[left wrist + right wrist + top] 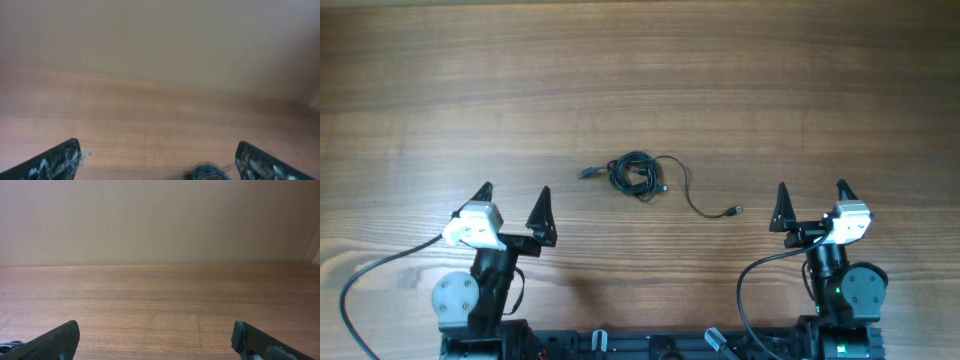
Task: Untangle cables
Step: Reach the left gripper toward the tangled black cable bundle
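Observation:
The cables point(637, 173) lie bunched in a small black knot at the middle of the wooden table. One plug end point(585, 173) sticks out to the left, and a loose strand curls right to another plug point(734, 211). My left gripper point(514, 200) is open and empty, near the front left, apart from the knot. Its wrist view shows the knot's edge point(206, 172) at the bottom and a frayed bit on the left finger. My right gripper point(810, 200) is open and empty at the front right, just right of the loose plug.
The wooden table point(640, 80) stretches far behind the knot. Thicker black arm cables point(380, 268) loop beside both arm bases at the front edge. A plain beige wall point(160, 220) shows behind the table in the wrist views.

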Robot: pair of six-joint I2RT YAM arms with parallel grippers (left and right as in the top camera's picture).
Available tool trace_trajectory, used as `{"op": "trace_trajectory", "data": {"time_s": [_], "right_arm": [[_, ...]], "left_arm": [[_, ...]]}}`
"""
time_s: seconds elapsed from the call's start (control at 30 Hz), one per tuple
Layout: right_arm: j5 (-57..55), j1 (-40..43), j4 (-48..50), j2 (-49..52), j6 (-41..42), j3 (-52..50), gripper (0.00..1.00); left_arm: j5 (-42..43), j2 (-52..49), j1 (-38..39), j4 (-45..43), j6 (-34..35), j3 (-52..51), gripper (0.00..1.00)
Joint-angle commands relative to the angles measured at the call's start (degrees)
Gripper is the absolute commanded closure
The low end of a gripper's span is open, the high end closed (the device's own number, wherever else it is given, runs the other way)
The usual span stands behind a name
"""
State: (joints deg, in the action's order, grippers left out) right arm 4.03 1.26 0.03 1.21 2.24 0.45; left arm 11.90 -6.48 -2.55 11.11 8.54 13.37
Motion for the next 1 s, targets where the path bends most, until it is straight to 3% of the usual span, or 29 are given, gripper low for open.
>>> {"op": "trace_trajectory", "data": {"time_s": [0.0, 0.23, 0.33, 0.4, 0.57, 0.8, 0.9, 0.97], "right_arm": [[-0.15, 0.26, 0.11, -1.01, -0.72, -0.15, 0.0], [-0.15, 0.26, 0.09, -1.01, -0.74, -0.15, 0.0], [-0.15, 0.26, 0.11, -1.01, -0.72, -0.15, 0.0], [-0.15, 0.26, 0.09, -1.01, -0.74, -0.15, 0.0], [-0.15, 0.26, 0.11, -1.01, -0.72, -0.15, 0.0], [-0.15, 0.26, 0.11, -1.01, -0.74, -0.15, 0.0], [-0.15, 0.26, 0.11, -1.01, -0.72, -0.15, 0.0], [-0.15, 0.26, 0.11, -1.01, -0.74, -0.15, 0.0]], "left_arm": [[0.79, -6.08, -0.2, 4.74, 1.18, 8.35, 0.0], [2.71, -22.56, -0.2, 14.14, 2.91, 22.49, 0.0], [8.79, -29.38, -0.2, 15.85, 2.86, 26.82, 0.0], [16.37, -33.16, -0.2, 14.69, 2.86, 27.45, 0.0], [22.6, -38.88, -0.2, 15.39, 2.89, 27.43, 0.0], [23.43, -47.17, -0.2, 14.08, 2.89, 27.43, 0.0], [23.43, -49.62, -0.2, 12.79, 7.3, 27.43, 0.0], [23.39, -50.34, 0.02, 11.58, 9.94, 27.43, 0.06]]}}
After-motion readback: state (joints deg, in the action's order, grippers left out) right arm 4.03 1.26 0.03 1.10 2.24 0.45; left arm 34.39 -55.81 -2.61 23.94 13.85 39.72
